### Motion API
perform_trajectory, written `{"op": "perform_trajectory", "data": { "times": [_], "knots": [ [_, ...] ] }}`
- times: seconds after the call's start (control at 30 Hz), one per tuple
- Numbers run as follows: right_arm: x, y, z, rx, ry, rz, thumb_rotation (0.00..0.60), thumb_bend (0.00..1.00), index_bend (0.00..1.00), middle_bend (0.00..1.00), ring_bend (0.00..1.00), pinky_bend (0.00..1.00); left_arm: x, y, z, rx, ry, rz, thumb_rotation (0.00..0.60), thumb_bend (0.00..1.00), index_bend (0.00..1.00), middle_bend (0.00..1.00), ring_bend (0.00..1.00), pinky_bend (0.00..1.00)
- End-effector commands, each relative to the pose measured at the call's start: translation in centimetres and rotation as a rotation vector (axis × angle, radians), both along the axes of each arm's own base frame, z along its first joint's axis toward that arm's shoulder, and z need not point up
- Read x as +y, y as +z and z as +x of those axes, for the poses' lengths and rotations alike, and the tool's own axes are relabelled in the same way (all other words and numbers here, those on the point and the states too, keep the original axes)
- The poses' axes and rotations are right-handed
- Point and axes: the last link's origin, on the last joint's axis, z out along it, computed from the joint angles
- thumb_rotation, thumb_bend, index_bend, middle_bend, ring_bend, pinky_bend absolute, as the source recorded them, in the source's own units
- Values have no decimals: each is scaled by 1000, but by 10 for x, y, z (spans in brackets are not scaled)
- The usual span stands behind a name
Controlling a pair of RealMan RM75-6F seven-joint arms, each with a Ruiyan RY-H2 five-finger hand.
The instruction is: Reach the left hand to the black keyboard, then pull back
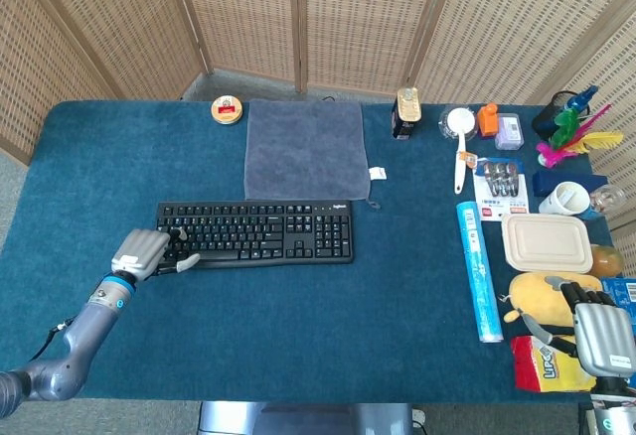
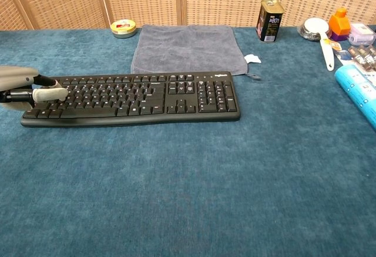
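here, the blue-carpeted worktop (image 1: 298,326) fills both views, backed by woven folding screens (image 1: 298,18). a grey towel (image 1: 306,149) lies flat at the far centre, its near edge just beside the far edge of the black keyboard (image 1: 255,233), which sits left of centre with its long side across the worktop. the left arm (image 1: 75,341) rises from the near left corner; the left hand (image 1: 144,253) sits at the keyboard's left end, its fingers (image 2: 50,94) extended over the leftmost keys, apart and holding nothing; the chest view shows them low over the keys, though actual contact cannot be told. the right hand (image 1: 599,334) rests at the near right corner beside a yellow plush toy (image 1: 542,296) and a yellow snack bag (image 1: 542,363); whether its fingers are spread or closed cannot be told. a beige lidded food box (image 1: 547,242) lies beyond the toy, and a long blue tube (image 1: 477,271) runs near to far on its left. farther back stand a white cup (image 1: 564,198), a white spoon-like utensil (image 1: 460,157), a dark can (image 1: 406,112) at the towel's right, an orange-topped bottle (image 1: 487,119) and a small clear box (image 1: 509,131). a round tin (image 1: 227,109) sits at the towel's far left corner. a small white tag (image 1: 377,172) lies off the towel's right edge.
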Motion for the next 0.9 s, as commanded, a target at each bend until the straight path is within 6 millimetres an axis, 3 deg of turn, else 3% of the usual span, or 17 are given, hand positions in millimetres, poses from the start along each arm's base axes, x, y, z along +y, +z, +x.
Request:
{"op": "perform_trajectory", "data": {
  "times": [0.03,0.17,0.4,0.53,0.63,0.9],
  "knots": [
    [0,0,0,-2,0,-1,0,256,272,366,414,364,-2,10,4,-24,-24,40,0,147,227,1000,1000,1000],
    [0,0,1,-4,3,-1,0,257,272,366,414,365,-12,29,7,-48,-59,113,0,147,228,1000,1000,964],
    [-4,0,3,-13,18,-5,0,257,272,366,411,363,-49,73,4,-91,-92,267,0,147,228,999,976,848],
    [-9,-2,6,-18,37,-2,0,257,272,366,398,353,-73,92,-2,-97,-83,332,0,147,227,861,814,736],
    [-12,-5,10,-21,54,5,0,257,272,366,387,343,-91,105,-6,-107,-72,379,0,147,227,796,752,699],
    [-17,-13,17,-22,84,20,0,257,272,366,383,340,-142,127,-18,-146,-54,509,0,147,227,765,729,678]
  ]
}}
